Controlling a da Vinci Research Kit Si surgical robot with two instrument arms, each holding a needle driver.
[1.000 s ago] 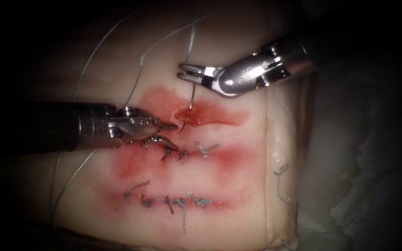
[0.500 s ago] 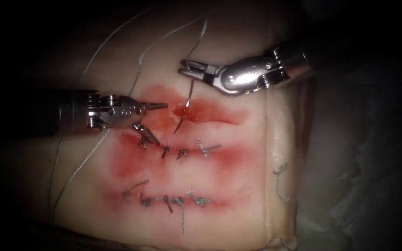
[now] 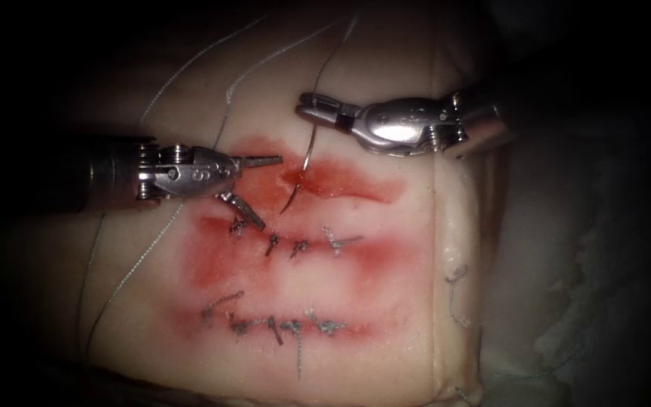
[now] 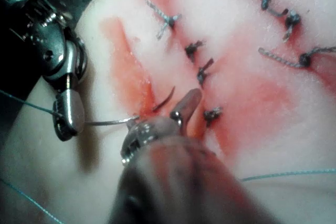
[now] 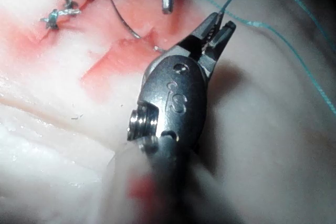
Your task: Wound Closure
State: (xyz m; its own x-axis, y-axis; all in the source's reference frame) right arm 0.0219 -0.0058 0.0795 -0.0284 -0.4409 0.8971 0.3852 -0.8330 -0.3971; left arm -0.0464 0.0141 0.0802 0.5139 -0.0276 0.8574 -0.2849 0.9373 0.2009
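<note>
Tissue [image 3: 386, 301] holds needle [image 3: 304, 169], R gripper [image 3: 309, 113] gripping its tail.

The tissue [image 3: 386, 301] is pale and soft. Red fluid [image 3: 340, 181] lies on it in stripes. Thread [image 3: 126, 275] lies across it, and small knots [image 3: 280, 325] sit in rows.

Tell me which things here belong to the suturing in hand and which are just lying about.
In use:
right tool, shut on the needle's thread end
needle, passing through the open cut
left tool, open, holding nothing
thread

Lying about:
finished stitches
lower stitch row
</note>
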